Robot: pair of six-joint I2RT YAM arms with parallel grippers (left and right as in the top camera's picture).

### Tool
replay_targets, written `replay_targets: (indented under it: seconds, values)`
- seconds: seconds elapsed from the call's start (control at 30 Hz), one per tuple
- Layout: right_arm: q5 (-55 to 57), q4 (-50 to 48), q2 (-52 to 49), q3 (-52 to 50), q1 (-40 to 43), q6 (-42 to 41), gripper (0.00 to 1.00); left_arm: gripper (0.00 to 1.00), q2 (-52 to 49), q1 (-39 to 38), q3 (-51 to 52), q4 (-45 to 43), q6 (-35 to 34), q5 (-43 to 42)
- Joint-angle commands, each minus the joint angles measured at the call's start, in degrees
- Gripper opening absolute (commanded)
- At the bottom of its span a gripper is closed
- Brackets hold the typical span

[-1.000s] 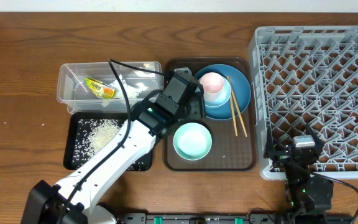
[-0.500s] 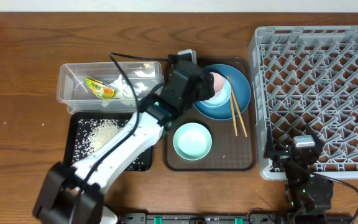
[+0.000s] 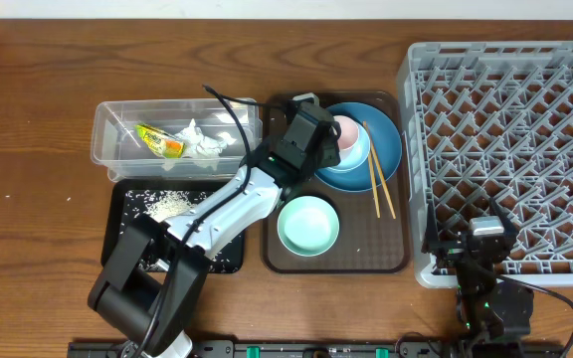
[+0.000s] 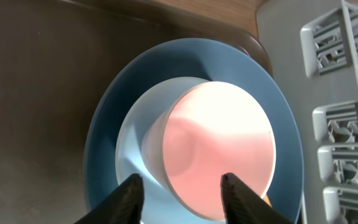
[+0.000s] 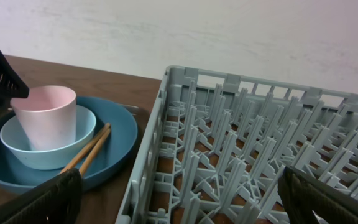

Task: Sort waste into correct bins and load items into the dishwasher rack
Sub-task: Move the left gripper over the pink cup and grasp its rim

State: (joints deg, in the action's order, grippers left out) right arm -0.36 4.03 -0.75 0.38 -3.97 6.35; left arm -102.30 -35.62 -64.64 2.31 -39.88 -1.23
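From above, the left gripper sits over the pink cup. The cup stands in the light-blue bowl on the blue plate, just left of the rack. The right gripper is at the rack's near left corner. Left wrist view: fingers partly apart, straddling one side of the cup, honestly can't tell if they're pinching it. Right wrist view: jaws spread wide, nothing in them, rack right ahead.
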Motion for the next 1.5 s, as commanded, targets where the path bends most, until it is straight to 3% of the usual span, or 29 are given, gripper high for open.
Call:
replay_targets:
  seconds: [0.0,0.2,0.37,0.6,1.23,1.47]
  values:
    - [0.3,0.2,0.0,-0.1,-0.7,0.1,0.99,0.37,-0.4,0.5,-1.1,0.0,0.2,0.9]
    - [0.3,0.2,0.0,-0.1,-0.7,0.2,0.99,0.36,-0.5,0.2,-0.4,1.8,0.2,1.3]
    - [0.3,0.3,0.0,-0.1,-0.7,0.2,0.99,0.37,-0.5,0.2,-0.3,0.5,0.2,6.9]
    - [0.3,0.3,0.0,-0.1,-0.7,0.1,0.99,0.38,-0.6,0.2,-0.3,-2.7,0.1,6.9]
    - [0.3,0.3,0.0,-0.1,-0.7,0.1,0.99,0.37,-2.9,-0.7,-0.3,-1.2,0.2,4.7]
    - [0.3,0.3,0.0,-0.1,-0.7,0.2,0.99,0.30,-4.2,-0.7,-0.3,-1.2,0.2,5.1]
